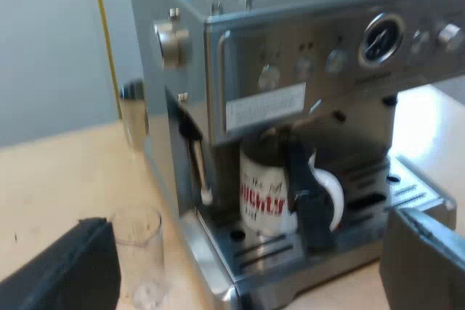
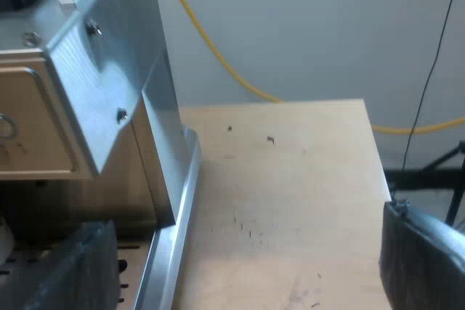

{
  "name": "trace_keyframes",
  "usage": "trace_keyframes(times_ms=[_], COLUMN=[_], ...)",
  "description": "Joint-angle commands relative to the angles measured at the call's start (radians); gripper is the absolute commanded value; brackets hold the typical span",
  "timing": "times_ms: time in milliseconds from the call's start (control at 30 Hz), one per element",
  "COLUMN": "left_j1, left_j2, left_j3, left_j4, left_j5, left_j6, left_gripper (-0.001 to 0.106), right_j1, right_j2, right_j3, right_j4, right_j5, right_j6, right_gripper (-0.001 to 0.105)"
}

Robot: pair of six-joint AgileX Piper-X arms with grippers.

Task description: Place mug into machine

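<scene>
Left wrist view looks onto the front of the espresso machine [image 1: 305,41]. The mug [image 1: 265,194] stands straight ahead of my left hand [image 1: 245,219], upright on the drip tray [image 1: 269,252] under the brew head. It is white with red lettering, its handle turned sideways. A black upright piece [image 1: 309,194] stands right against that handle; I cannot tell whether it is a finger of the other arm.

My left hand is spread wide and holds nothing. Its fingers [image 1: 65,266] are well apart, low over the desk [image 1: 51,172] and short of the tray. Just beside one finger a clear measuring glass [image 1: 138,248] stands on the desk, near the machine's corner. Between glass and mug the steam wand [image 1: 197,161] hangs down by the tray's edge. Beyond the glass a shiny round thing [image 1: 133,110] sits against the machine's side; what it is I cannot tell. Above the mug run a row of knobs [image 1: 301,69] and a round gauge [image 1: 381,38].

Right wrist view has my right hand [image 2: 243,215] spread wide too, with nothing between its fingers. One finger [image 2: 73,266] is over the drip tray [image 2: 138,274] beside the espresso machine [image 2: 109,70], the other over the desk [image 2: 290,194]. A yellow cable [image 2: 218,63] runs along the wall beyond.
</scene>
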State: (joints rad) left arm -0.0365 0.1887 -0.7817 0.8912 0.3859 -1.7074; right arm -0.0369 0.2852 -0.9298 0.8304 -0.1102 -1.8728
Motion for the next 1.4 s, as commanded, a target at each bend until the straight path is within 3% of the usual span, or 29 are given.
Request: trace_keyframes(times_ms=[33,400,467,533,700,767,933,1033,1400], left_j1=[-0.007,-0.007,-0.007,-0.007,-0.007,-0.007,-0.007,-0.007,-0.007], left_j2=[-0.049,-0.214,-0.226,-0.243,-0.241,-0.241,-0.241,-0.241,-0.241], left_j3=[-0.007,-0.007,-0.007,-0.021,-0.026,-0.026,-0.002,0.029,0.173], left_j4=[0.017,0.054,0.066,0.147,0.182,0.182,0.191,0.188,0.188], left_j5=[-0.014,-0.014,-0.014,-0.012,-0.021,-0.039,-0.192,-0.242,-0.256], left_j6=[0.0,0.0,0.0,0.0,0.003,0.003,0.003,0.003,0.003], left_gripper=[0.079,0.079,0.079,0.079,0.079,0.079,0.079,0.079,0.079], right_j1=[-0.007,-0.007,-0.007,-0.005,-0.005,-0.005,-0.005,-0.005,-0.005], right_j2=[-0.058,-0.307,-0.334,-0.34,-0.34,-0.34,-0.34,-0.34,-0.338], right_j3=[-0.002,0.029,0.034,0.023,0.037,0.045,0.098,0.138,0.299], right_j4=[0.028,0.155,0.166,0.239,0.251,0.251,0.251,0.245,0.242], right_j5=[0.001,-0.005,-0.007,-0.012,-0.068,-0.069,-0.074,-0.074,-0.074], right_j6=[-0.016,-0.012,-0.008,-0.008,-0.008,-0.008,-0.003,0.012,0.038], right_gripper=[0.082,0.082,0.082,0.082,0.082,0.082,0.082,0.082,0.082])
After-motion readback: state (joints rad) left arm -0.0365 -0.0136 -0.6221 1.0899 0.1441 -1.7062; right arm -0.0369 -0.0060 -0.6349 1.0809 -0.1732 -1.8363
